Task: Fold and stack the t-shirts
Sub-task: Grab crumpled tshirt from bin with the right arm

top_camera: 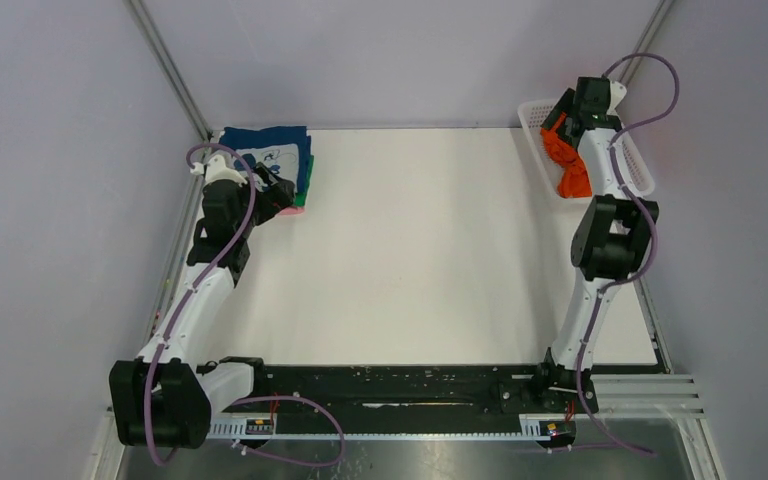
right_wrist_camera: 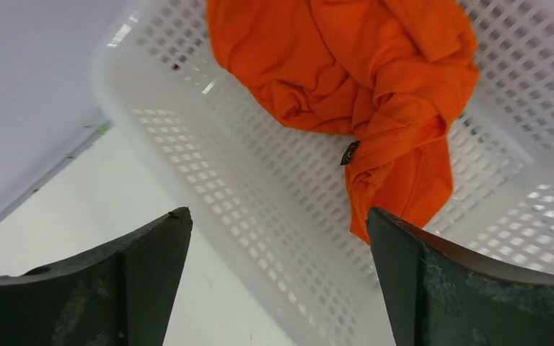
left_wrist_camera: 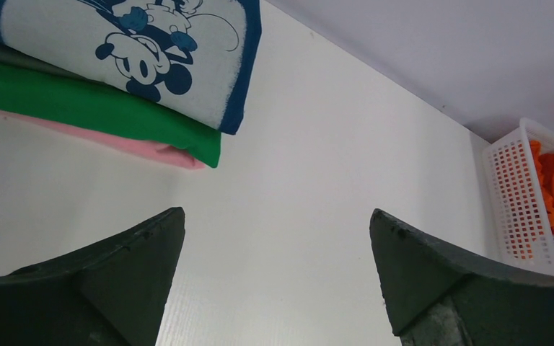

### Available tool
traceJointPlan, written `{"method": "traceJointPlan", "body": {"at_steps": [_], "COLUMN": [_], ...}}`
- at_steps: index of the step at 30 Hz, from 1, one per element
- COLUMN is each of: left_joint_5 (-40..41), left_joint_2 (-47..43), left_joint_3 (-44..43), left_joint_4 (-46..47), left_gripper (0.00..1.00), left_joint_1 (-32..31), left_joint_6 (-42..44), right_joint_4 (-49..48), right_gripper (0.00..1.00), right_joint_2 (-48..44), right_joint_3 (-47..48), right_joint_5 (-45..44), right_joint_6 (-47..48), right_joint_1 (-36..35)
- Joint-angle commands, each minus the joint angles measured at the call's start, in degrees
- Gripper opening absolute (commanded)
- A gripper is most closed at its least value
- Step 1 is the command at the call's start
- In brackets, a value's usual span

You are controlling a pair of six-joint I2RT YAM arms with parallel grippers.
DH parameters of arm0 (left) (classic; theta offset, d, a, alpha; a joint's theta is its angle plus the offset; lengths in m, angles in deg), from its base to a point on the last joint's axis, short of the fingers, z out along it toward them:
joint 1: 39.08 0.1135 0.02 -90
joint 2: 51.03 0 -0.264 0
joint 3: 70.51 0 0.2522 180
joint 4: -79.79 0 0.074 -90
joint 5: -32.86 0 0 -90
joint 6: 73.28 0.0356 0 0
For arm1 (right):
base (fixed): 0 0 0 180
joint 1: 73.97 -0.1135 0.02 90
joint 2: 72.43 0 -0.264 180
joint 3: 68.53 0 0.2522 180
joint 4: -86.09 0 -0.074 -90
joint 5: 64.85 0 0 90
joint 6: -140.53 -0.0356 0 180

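stack [top_camera: 278, 165]: navy shirt [left_wrist_camera: 115, 43] laid on top, green shirt [left_wrist_camera: 101, 108] under it, pink shirt [left_wrist_camera: 137, 148] at the bottom, all folded and set at the table's [top_camera: 420, 250] far left corner
orange shirt [right_wrist_camera: 361, 65]: left crumpled inside the basket [right_wrist_camera: 245, 187] at the far right corner
left pincer [left_wrist_camera: 278, 213]: spread wide, held just beside the stack
right pincer [right_wrist_camera: 278, 210]: spread wide, held over the basket

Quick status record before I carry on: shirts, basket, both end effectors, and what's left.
stack: navy shirt on top, green shirt under it, pink shirt at the bottom, all folded, at the far left corner of the table
orange shirt: crumpled in the basket, far right
left end effector: open, empty, near the stack
right end effector: open, empty, over the basket
remaining: orange shirt not yet folded or stacked
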Motion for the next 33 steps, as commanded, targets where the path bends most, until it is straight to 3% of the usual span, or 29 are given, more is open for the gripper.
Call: {"method": "traceJointPlan", "body": {"at_steps": [1,5,10,20,26,28,29,30,31,32,33], "left_joint_5": [-3.16,-2.65,-2.85,-4.67,-4.44,-4.14,-4.18,-4.22,-4.37,-4.33,-4.34], "left_joint_2": [-0.16,0.5,1.23,5.24,6.22,6.17,6.19,6.17,6.14,6.04,5.88], "left_joint_3": [-0.21,-0.91,-1.5,-3.76,-5.86,-5.98,-6.07,-6.16,-6.3,-6.36,-6.36], "left_joint_4": [1.98,0.94,0.65,2.1,0.8,0.65,0.64,0.56,0.45,0.43,0.43], "left_gripper": [0.99,0.99,0.99,0.99,0.99,0.99,0.99,0.99,0.99,0.99,0.99], "left_joint_1": [0.09,0.0,0.0,0.0,0.0,0.0,0.0,0.0,-0.04,-0.01,0.0], "left_joint_6": [-2.71,-3.84,-4.81,-7.14,-7.0,-7.0,-7.1,-7.14,-7.15,-7.23,-7.24], "right_joint_4": [8.27,12.91,12.45,7.74,17.86,15.46,13.94,12.72,11.47,10.27,8.86], "right_gripper": [1.0,0.99,0.99,0.99,0.99,0.9,0.8,0.64,0.42,0.11,0.0], "right_joint_2": [10.36,19.56,22.55,17.66,29.45,29.37,29.15,28.91,28.36,27.75,26.88], "right_joint_3": [10.85,21.78,23.35,8.45,23.01,22.4,21.89,21.26,20.56,19.66,18.57], "right_joint_5": [-1.32,-2.08,-8.13,-6.91,-5.44,-6.57,-7.1,-7.77,-8.51,-8.95,-9.36], "right_joint_6": [-8.62,-16.71,-25.75,-44.45,-45.74,-47.55,-47.94,-47.97,-47.96,-48.06,-47.98], "right_joint_1": [2.52,4.15,4.34,2.41,2.93,2.97,3.01,3.02,3.02,3.02,3.02]}}
